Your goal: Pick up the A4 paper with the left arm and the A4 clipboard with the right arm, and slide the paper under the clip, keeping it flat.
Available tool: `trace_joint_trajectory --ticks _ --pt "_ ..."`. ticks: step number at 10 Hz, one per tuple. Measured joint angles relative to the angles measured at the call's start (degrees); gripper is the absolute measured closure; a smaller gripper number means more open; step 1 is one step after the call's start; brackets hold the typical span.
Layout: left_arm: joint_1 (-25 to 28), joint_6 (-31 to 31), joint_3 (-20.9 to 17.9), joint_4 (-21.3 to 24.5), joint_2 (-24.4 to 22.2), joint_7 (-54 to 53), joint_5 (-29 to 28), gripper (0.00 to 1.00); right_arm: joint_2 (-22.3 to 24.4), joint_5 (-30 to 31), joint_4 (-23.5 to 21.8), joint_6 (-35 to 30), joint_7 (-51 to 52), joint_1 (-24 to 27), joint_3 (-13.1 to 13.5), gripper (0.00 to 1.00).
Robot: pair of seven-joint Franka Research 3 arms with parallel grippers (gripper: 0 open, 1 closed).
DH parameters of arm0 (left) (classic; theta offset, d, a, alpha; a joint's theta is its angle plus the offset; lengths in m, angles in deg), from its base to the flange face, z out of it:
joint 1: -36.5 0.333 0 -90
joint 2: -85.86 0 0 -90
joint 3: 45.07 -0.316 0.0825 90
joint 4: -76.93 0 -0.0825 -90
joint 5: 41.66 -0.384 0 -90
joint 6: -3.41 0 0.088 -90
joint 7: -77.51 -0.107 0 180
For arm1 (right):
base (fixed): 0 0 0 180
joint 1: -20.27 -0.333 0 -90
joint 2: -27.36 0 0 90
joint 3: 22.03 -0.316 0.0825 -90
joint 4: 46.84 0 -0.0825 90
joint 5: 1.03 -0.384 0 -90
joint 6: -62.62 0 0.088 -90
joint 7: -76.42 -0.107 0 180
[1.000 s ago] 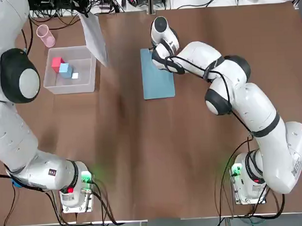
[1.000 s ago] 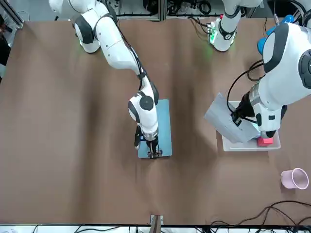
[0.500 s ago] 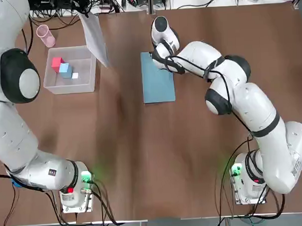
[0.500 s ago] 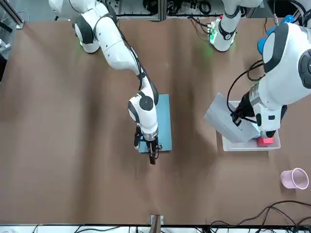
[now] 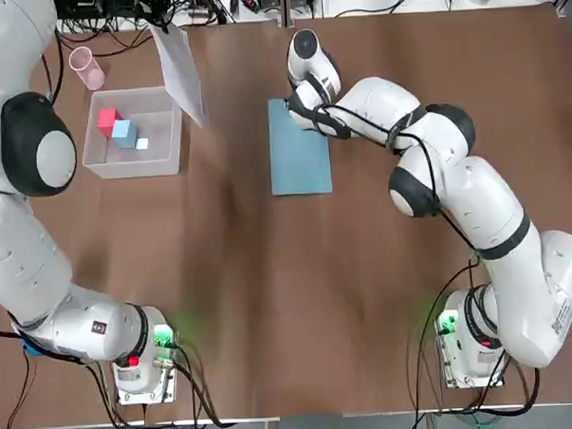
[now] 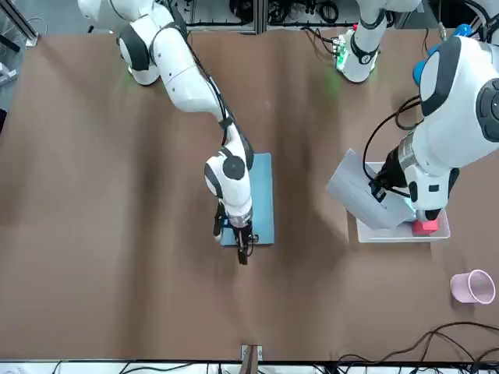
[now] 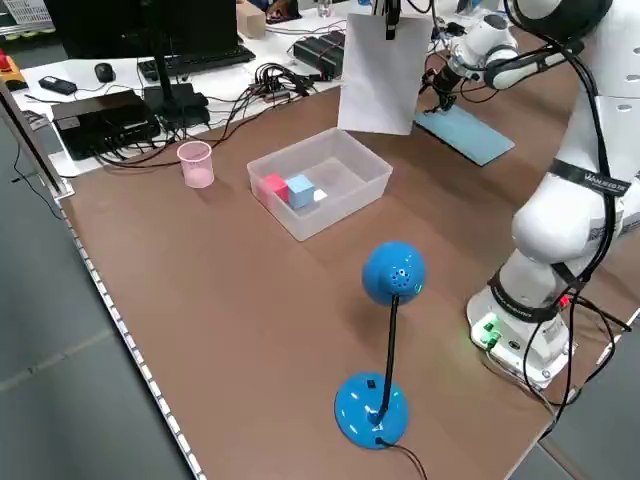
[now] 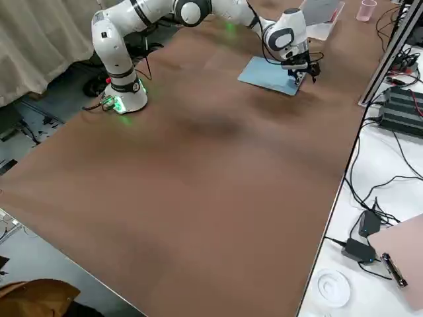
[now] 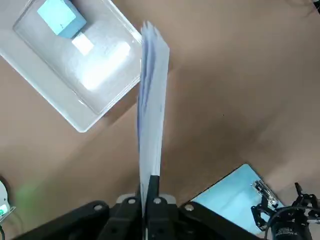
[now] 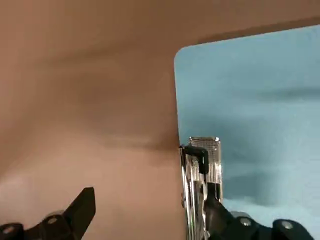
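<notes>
The A4 paper (image 5: 180, 72) hangs on edge in the air beside the bin, with my left gripper (image 9: 149, 187) shut on its upper edge; the left side view shows the sheet (image 7: 383, 70) hanging straight. The light-blue A4 clipboard (image 5: 300, 162) lies flat mid-table. Its clip (image 10: 202, 160) is at the far short edge. My right gripper (image 10: 145, 215) is open at that edge, low over the table. One finger (image 10: 212, 207) stands right at the clip, the other over bare table beside the board. In the front view the right gripper (image 6: 243, 251) points down just past the board's end.
A clear plastic bin (image 5: 165, 163) with a red, a blue and a small white block stands left of the clipboard, under the hanging sheet. A pink cup (image 5: 85, 66) is at the far left. Cables run along the far edge. A blue lamp (image 7: 385, 340) stands near the left arm's base.
My right gripper has opened at the clip end, and the clipboard has shifted slightly toward the robot's side. The left arm and the paper have not moved.
</notes>
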Motion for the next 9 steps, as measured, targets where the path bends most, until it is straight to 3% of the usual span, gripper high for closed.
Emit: trace_joint_trajectory --ticks 6,9 --pt "0.0 0.2 0.1 0.0 0.5 1.2 1.0 0.99 1.6 0.0 2.2 -9.4 0.8 -0.4 -1.4 0.06" --pt "-1.7 5.0 0.1 0.0 0.6 7.7 2.1 0.99 7.3 -0.1 2.9 -16.2 11.6 1.3 -1.1 0.06"
